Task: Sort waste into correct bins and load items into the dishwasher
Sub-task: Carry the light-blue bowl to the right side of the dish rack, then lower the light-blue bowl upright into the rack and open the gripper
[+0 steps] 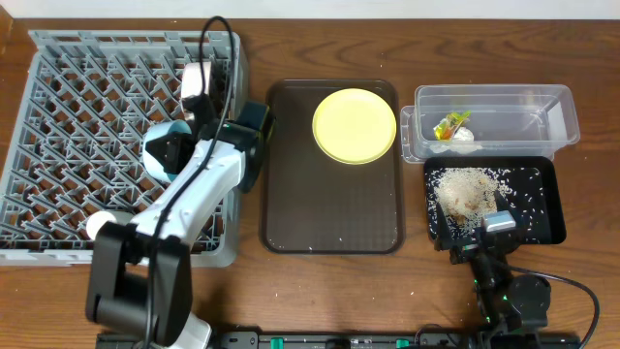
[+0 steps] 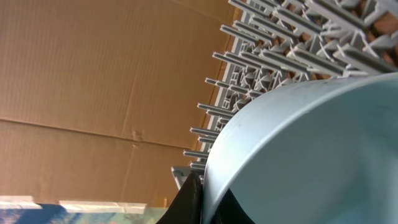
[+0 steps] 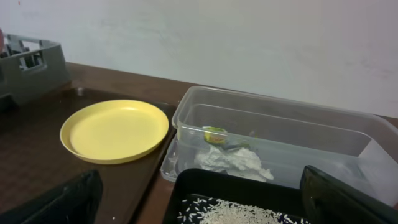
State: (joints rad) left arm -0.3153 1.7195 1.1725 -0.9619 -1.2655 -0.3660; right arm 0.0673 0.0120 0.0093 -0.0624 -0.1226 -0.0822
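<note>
1. Tabletop (image 1: 417,39): dark wood, carrying all items.
2. Dish rack (image 1: 77,97): grey, at the left side, with upright tines throughout.
3. Serving tray (image 1: 291,194): brown, centre of the tabletop, just beside the rack's right wall. A few pale grains lie near its front edge.
4. Left arm (image 1: 199,189): reaches from the front edge diagonally over the rack's right half, with the wrist bent towards the rack's middle.
5. Clear plastic bin (image 1: 562,107): at the right rear. It holds a crumpled tissue (image 1: 463,139) and a yellow-green wrapper (image 1: 448,124), both in its left end.
6. Black bin (image 1: 547,223): directly in front of the clear bin and touching it. A rice pile (image 1: 463,189) sits in its left half, with loose grains scattered around it.
7. Yellow plate (image 1: 355,125): flat in the serving tray's rear right corner, empty and well apart from both arms.
8. Right arm (image 1: 504,291): folded low at the front right.
9. Right end effector (image 3: 200,180): released, with its two fingers spread wide, holding nothing. It is at the black bin's front edge and faces the bins and the plate.
10. Light blue cup (image 1: 155,139): over the rack's middle, above the tines.
11. Left end effector (image 1: 172,147): clenched on the cup's wall. In the wrist view, one dark finger (image 2: 189,199) lies against the outside at the rim. I cannot tell whether the cup touches the rack.
</note>
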